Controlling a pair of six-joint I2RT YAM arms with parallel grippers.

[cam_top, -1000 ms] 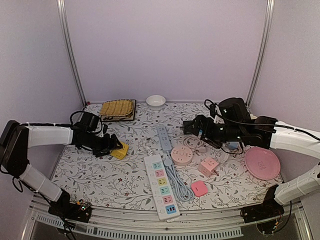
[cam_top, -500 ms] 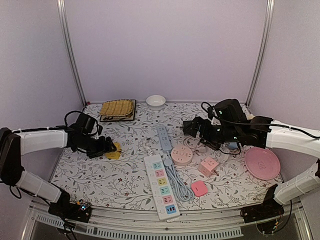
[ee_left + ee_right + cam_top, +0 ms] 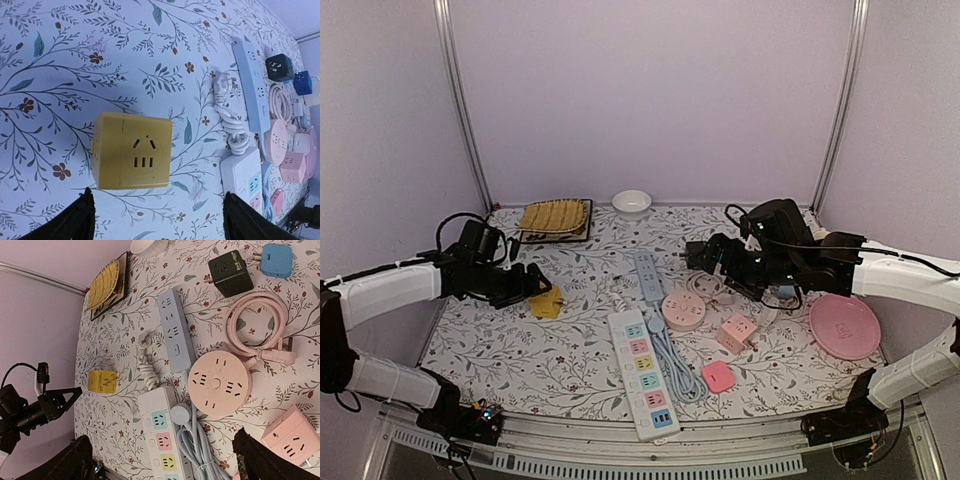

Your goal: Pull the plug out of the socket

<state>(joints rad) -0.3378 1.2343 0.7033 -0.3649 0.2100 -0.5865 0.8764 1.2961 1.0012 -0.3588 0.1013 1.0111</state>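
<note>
Socket cube (image 3: 231, 269), dark green: seen from both wrists, partly visible overhead.

At the back of the floral tablecloth (image 3: 550, 350) sit a white bowl (image 3: 631, 201) and a woven yellow mat (image 3: 555, 216) on a dark tray. A yellow cube socket (image 3: 132, 150) lies alone at the left. A round pink socket (image 3: 219, 384) lies just beside a pale blue strip (image 3: 176, 332), with a pink cube (image 3: 737, 332) near it and a pink plate (image 3: 845, 326) at the right.
</note>
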